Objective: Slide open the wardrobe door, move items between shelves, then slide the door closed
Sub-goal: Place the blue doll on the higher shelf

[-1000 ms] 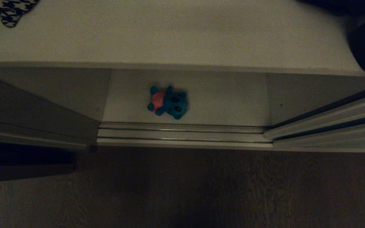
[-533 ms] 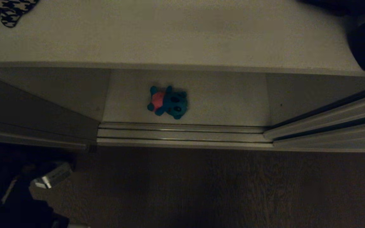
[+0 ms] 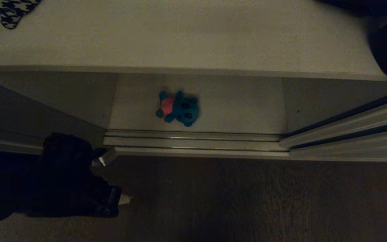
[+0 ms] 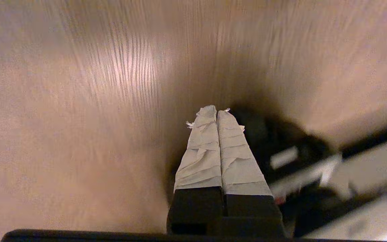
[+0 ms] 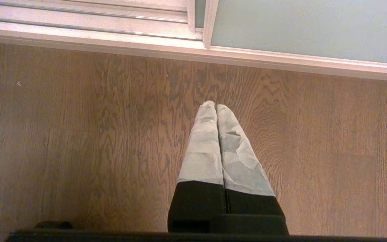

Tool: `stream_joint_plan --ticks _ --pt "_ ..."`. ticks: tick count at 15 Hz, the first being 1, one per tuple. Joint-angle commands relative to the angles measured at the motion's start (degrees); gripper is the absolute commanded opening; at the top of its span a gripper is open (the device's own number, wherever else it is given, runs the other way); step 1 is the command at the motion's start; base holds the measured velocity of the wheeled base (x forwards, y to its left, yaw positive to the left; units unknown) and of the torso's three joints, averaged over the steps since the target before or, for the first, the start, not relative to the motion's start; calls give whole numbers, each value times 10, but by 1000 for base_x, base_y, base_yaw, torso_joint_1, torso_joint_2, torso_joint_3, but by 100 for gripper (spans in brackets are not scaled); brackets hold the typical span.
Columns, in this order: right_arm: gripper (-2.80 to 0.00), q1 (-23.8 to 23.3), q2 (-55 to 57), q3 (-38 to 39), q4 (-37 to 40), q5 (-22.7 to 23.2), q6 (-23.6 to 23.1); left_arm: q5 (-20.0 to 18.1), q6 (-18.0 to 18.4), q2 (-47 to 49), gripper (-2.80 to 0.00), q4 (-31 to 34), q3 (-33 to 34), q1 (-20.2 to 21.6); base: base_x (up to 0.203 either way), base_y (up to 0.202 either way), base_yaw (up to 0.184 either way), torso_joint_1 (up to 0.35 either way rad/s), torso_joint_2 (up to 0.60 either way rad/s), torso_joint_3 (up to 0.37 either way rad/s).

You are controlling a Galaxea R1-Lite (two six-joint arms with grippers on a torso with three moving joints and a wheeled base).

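The teal-blue plush toy (image 3: pixel 178 108) lies near the front edge of the bottom shelf (image 3: pixel 240 107). I see my left gripper (image 4: pixel 216 112) clenched, holding nothing, over the floor (image 3: pixel 247 201); my right gripper (image 5: pixel 215 106) too.

The door (image 5: pixel 307 30) is slid open off to the right, a flat pale grey-green panel with a slim light frame, standing in its floor track. That leaves the middle of the wardrobe open. Only one toy (image 3: pixel 178 108) shows: the teal-blue plush with the pink-red belly, lying on its back on the bottom shelf (image 3: pixel 233 104), a bit left of the middle and near the front edge, just behind the track. The upper shelf (image 3: pixel 180 37) is a wide plain off-white board sticking out above it. No sign of the frog from here.
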Motion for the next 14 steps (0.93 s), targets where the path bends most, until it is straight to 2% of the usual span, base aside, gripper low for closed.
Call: stream_joint_plan --ticks 1,4,11,14 --pt "-280 0 -2 0 0 0 0 0 -6 56 -280 -17 -32 0 0 0 0 0 0 0" --pt "-280 1 -2 0 0 0 0 7 -38 97 -280 -71 -83 0 0 0 0 0 0 0" --pt "-280 0 -2 0 0 0 0 51 -76 195 -280 -148 -191 -25 0 0 0 0 0 0" --pt "-280 0 -2 0 0 0 0 52 -93 215 -280 -158 -233 -38 0 0 0 0 0 0"
